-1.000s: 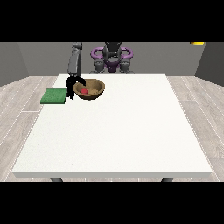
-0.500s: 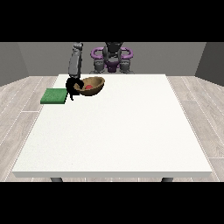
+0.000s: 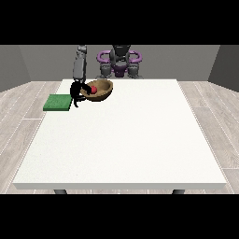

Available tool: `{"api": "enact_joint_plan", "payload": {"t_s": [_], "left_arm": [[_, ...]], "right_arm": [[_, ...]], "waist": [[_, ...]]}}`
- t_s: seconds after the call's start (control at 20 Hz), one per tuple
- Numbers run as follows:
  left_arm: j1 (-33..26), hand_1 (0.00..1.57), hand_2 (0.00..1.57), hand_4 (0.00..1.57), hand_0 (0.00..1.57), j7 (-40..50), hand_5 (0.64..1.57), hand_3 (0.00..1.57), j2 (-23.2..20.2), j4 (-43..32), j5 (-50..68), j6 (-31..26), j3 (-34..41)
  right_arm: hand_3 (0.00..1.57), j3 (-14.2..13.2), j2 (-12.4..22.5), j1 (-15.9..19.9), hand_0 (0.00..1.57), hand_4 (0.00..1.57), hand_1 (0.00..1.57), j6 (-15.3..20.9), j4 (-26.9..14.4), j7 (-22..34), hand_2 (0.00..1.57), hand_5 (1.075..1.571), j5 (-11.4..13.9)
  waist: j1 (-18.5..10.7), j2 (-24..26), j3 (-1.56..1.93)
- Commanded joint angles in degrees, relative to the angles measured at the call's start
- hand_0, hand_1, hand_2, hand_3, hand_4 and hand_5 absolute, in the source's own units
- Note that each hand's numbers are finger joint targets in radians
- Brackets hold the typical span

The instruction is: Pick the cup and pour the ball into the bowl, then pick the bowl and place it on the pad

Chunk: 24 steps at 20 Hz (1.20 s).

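Left of the bowl (image 3: 98,90), your green pad (image 3: 58,102) lies bare on the worktop (image 3: 121,140). The hand at the view's left (image 3: 76,92) has its fingers curled over the bowl's left rim, red ball (image 3: 93,88) inside, tilted. You're on the carry step: next, move it leftward over the pad and lower.

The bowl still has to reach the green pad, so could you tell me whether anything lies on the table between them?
Nothing visible does. The bowl, held by the hand at the view's left, sits just right of the green pad.
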State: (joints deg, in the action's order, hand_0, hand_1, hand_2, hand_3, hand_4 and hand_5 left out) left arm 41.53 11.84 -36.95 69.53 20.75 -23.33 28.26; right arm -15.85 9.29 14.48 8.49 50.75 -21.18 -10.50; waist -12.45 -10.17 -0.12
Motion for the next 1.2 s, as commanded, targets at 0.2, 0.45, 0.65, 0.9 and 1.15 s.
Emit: {"api": "enact_joint_plan", "payload": {"t_s": [0.2,0.45,0.65,0.9,1.15], "left_arm": [[-4.02,0.00,0.00,1.20,0.00,-2.86,1.538,0.00,-1.01,-3.69,-1.89,0.70,2.03],[-5.71,0.00,0.00,1.20,0.00,-2.12,1.541,0.00,-2.81,-5.93,-1.50,-0.80,2.39],[-8.46,0.00,0.00,1.21,0.00,-7.91,1.545,0.00,-4.80,-9.49,-2.09,-1.73,5.01],[-9.01,0.00,0.00,1.21,0.00,-12.59,1.550,0.00,-5.81,-10.68,-1.55,-3.51,5.17],[-10.35,0.00,0.00,1.22,0.00,-17.03,1.553,0.00,-6.33,-11.94,-1.84,-4.26,5.42]], "right_arm": [[0.97,0.09,16.95,-2.45,1.57,1.06,1.57,-0.60,3.23,18.32,1.57,1.556,2.86],[0.68,0.19,25.17,1.54,1.57,1.09,1.57,-5.28,3.46,28.04,1.57,1.568,3.35],[0.58,-1.98,29.74,3.90,1.57,1.09,1.57,-9.45,4.83,32.71,1.57,1.564,0.94],[0.58,-4.40,31.38,9.38,1.57,1.09,1.57,-10.39,-0.06,29.14,1.57,1.564,0.79],[0.49,-5.22,29.45,11.24,1.57,1.07,1.57,-10.24,-3.23,28.49,1.57,1.568,0.10]], "waist": [[6.35,1.28,-0.25],[7.52,4.12,0.06],[10.59,3.49,0.08],[9.51,-1.22,0.12],[9.13,-2.68,0.12]]}}
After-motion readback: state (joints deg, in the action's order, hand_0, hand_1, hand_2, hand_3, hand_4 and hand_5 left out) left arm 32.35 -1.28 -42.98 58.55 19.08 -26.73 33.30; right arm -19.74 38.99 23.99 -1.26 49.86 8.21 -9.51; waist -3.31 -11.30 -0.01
